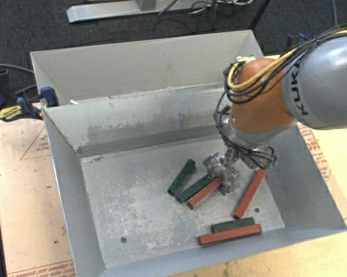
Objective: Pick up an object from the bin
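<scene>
A grey metal bin (73, 201) on light wooden boards is shown. The gripper (225, 176) is seen right of centre, at the right end of a red-brown bar (202, 195) touching a dark green bar (191, 189). Whether it is open cannot be told.

The arm (330, 82) is cased in silver-grey, lettered "KU" in black. Its wrist is capped by an orange cover (260, 107), wrapped by yellow and black cables (241, 83). A grey metal gripper (222, 172) is fitted.

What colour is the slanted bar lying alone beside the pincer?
The bar is red-brown; camera view.
</scene>
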Controlling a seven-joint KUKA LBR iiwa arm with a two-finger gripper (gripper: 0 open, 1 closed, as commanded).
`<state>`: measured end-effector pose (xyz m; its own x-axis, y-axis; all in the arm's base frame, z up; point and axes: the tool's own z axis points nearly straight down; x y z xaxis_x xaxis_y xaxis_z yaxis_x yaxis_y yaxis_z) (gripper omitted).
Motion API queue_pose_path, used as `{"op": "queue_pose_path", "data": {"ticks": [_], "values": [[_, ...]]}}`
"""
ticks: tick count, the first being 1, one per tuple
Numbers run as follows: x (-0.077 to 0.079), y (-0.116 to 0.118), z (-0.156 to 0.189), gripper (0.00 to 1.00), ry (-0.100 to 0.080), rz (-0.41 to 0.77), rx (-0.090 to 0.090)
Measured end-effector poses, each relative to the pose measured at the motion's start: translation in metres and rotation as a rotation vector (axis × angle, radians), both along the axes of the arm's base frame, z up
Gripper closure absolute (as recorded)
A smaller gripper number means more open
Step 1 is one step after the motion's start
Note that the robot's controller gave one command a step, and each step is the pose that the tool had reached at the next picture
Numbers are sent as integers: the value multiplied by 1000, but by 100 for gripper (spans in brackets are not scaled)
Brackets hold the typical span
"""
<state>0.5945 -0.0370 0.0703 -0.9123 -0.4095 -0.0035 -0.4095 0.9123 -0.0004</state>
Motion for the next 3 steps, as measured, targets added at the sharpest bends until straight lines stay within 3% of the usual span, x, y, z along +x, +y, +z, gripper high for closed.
{"op": "queue_pose_path", "data": {"ticks": [1, 2, 3], "values": [[2, 1, 51, 100, -4, 0, 0], [4, 2, 127, 100, -9, -1, -1], [5, 2, 129, 100, -1, -2, 0]]}}
